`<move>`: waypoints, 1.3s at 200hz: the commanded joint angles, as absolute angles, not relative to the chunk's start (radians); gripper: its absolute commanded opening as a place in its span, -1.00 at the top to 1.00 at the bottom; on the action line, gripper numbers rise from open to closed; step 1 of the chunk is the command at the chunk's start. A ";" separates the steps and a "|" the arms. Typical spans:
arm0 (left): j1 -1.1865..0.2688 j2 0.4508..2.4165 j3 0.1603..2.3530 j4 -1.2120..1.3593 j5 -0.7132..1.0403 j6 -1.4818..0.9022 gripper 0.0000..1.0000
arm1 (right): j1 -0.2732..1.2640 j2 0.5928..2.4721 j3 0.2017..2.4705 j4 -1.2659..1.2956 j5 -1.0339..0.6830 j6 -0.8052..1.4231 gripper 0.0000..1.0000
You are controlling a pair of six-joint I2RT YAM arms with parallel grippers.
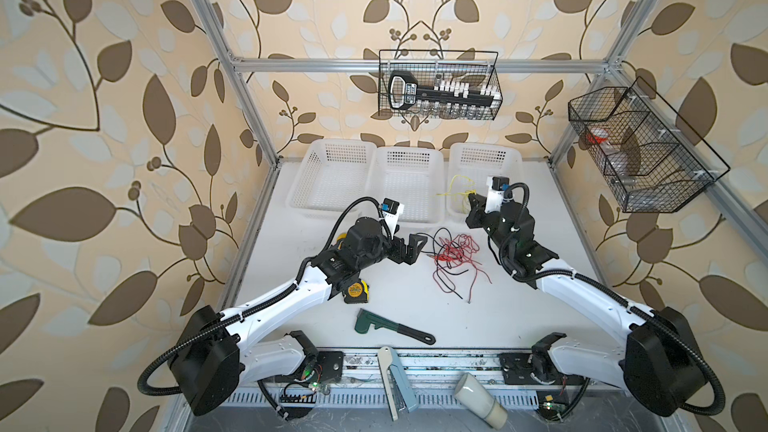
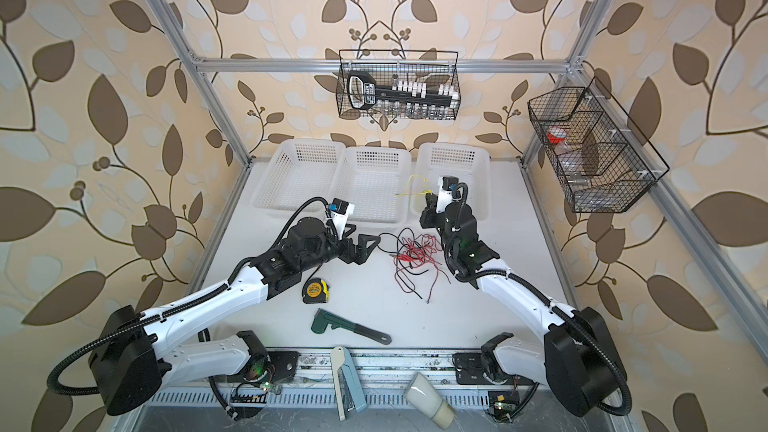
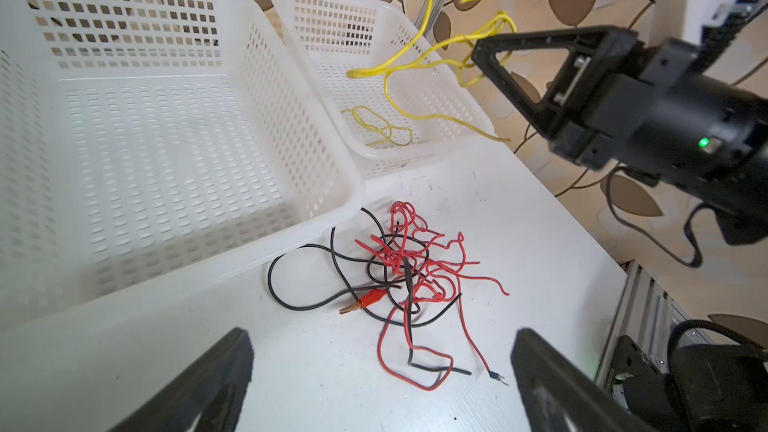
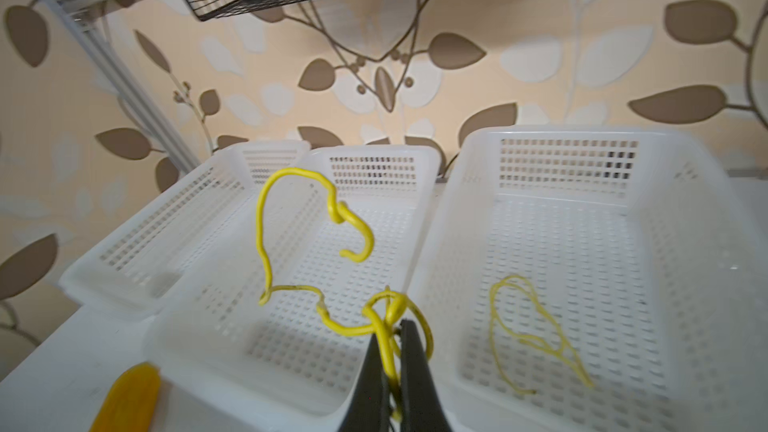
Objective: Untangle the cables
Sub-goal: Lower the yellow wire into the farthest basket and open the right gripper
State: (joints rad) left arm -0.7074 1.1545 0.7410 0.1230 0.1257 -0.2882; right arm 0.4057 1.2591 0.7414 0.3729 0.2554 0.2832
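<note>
Two claws at the sorting step — our right claw pinches a yellow cable aloft over the baskets; the left claw stands wide open near the red-and-black tangle on the counter. Next, we judge, the yellow cable needs lowering into a basket.

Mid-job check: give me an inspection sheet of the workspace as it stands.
Surface: white table, lightly scuffed.
Job's things: red and black cables tangled mid-table; held yellow cable raised by the baskets; second yellow cable lying in the right basket.
Clutter: tape measure, green wrench.
Hands: left hand open, empty, beside the tangle; right hand shut on the held yellow cable.
Cables: arm hoses apart from the tangle.
Surroundings: wire baskets on the frame; leaf wallpaper.
</note>
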 commanded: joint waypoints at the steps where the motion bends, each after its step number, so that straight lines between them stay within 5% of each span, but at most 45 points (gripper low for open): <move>1: -0.708 1.118 0.729 0.117 0.110 -0.265 -0.98 | 0.359 1.334 0.791 0.323 0.380 0.271 1.00; 71: -0.707 1.183 0.784 0.040 0.047 -0.266 -0.98 | 0.260 1.539 0.888 0.294 0.358 0.269 0.98; 126: -0.708 1.286 0.843 -0.011 0.078 -0.281 -0.98 | 0.244 1.504 0.872 0.278 0.323 0.253 0.20; 260: -0.708 1.394 0.841 0.047 0.151 -0.349 -0.97 | 0.388 1.197 0.668 0.126 0.064 0.300 0.17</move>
State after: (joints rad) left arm -0.7074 1.3838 0.8124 -0.0154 0.1005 -0.3199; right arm 0.3576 1.2488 0.7094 0.1703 0.1623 0.2844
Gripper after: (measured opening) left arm 0.989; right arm 0.414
